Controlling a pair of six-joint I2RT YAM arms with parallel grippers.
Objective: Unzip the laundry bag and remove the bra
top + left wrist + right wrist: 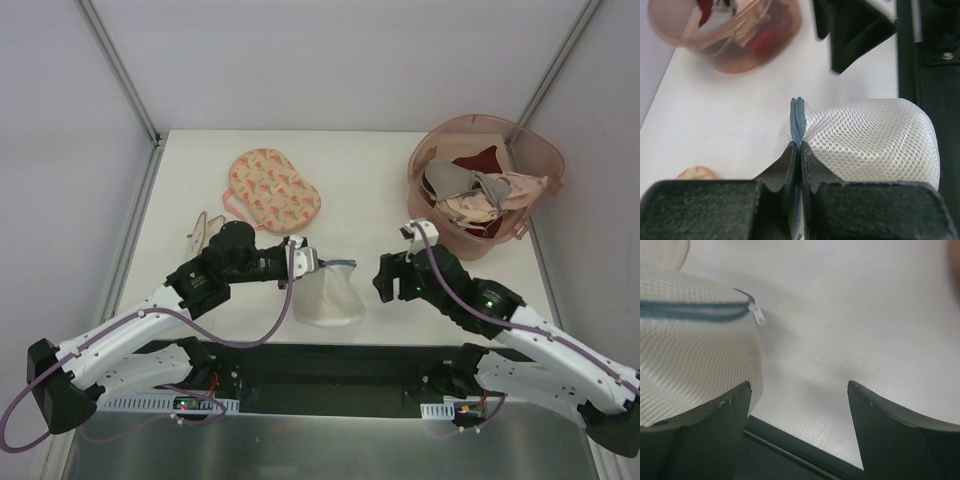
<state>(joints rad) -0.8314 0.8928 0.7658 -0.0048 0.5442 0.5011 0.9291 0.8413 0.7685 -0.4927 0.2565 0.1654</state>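
One white surface (380,190), pink tub (540,160) at upper right, laundry bag (328,290) lower centre, looks unzipped, can't spot the bra. The left jaws are clamped on the bag's zipper rim (797,117); the right jaws gape open, empty, near the pull tab (758,315). Miss the opening and they'd likely snag mesh or drag the bag.

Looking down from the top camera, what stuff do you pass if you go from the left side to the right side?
beige garment → pink pouch → laundry bag → right gripper → pink tub
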